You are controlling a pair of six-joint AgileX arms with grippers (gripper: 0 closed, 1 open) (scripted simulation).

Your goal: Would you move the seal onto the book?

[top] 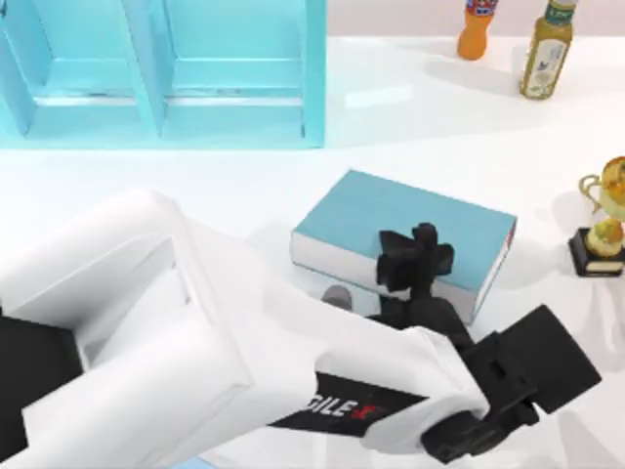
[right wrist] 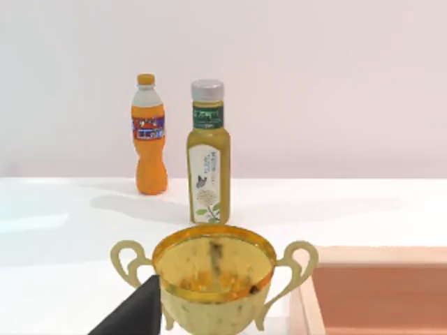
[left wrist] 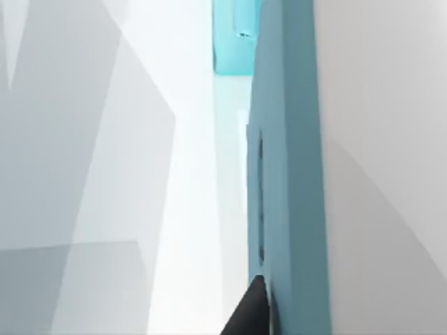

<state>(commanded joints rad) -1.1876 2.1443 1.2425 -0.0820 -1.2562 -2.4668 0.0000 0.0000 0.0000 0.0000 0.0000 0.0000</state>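
- The thick rectangular book with a plain light-blue cover lies flat near the middle of the white table. It sits askew, and its white page edges show along the long side nearer the bottom of the top view.
- My left arm's black two-finger left gripper hangs over that near edge of the book, its dark shape overlapping the cover and the page edges.
- I cannot tell how far the left gripper is open. I also cannot tell whether it holds the small black-based seal, because nothing can be made out against its black parts.
- From above, the turquoise shelf unit stands at the far left. An orange plastic bottle and a yellow-green bottle stand at the far right, well apart from the book.
- A gold trophy on a black base stands at the table's right edge.
- The left wrist view adds the blue cover edge-on, very close, with one black tip beside it and a corner of the shelf unit beyond.
- The right wrist view adds the bottles' labels, the grey cap on the yellow-green one, the trophy's open cup and two handles, and a salmon-coloured tray beside it.
- The right gripper is parked just before the trophy; its opening cannot be told.
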